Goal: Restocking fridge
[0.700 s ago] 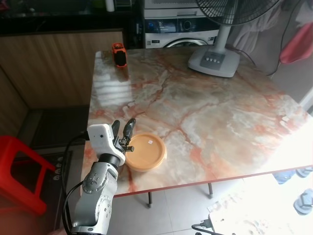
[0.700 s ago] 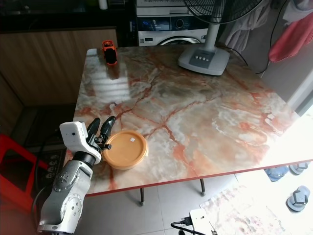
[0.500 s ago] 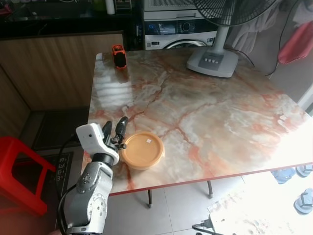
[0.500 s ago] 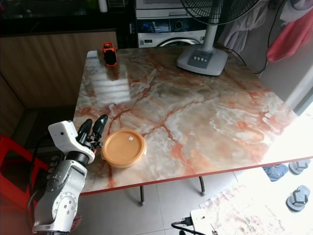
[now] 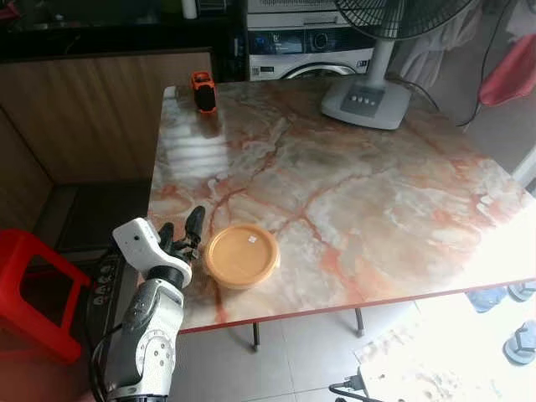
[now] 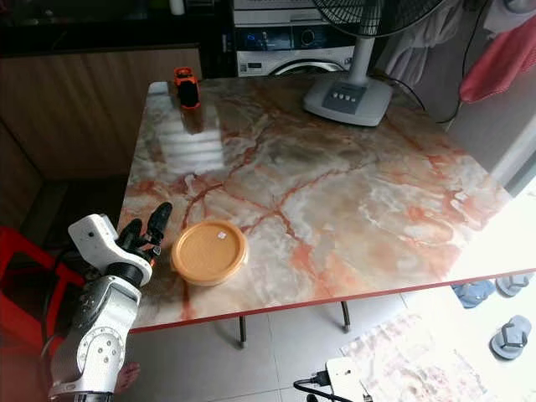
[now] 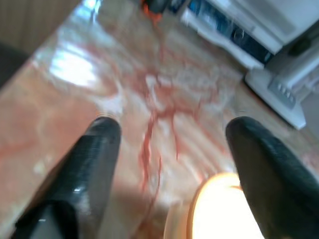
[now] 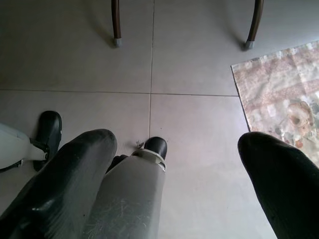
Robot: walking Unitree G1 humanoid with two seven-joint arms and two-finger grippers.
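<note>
Left eye view: left gripper point(image 5: 178, 235) just beside orange container point(image 5: 242, 255) on worktop point(image 5: 377, 193), jaws wide; right wrist view: right gripper point(image 8: 174, 164) jaws wide over floor point(image 8: 189, 64).

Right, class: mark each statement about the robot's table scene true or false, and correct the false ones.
1. The round orange container sits near the table's front-left corner. True.
2. The left gripper is shut on the container. False: its fingers are open, beside the container and not gripping it.
3. A fan base stands at the table's far side. True.
4. The small orange and black object lies next to the container. False: it sits at the far-left corner.
5. The right gripper hangs open above the tiled floor. True.
</note>
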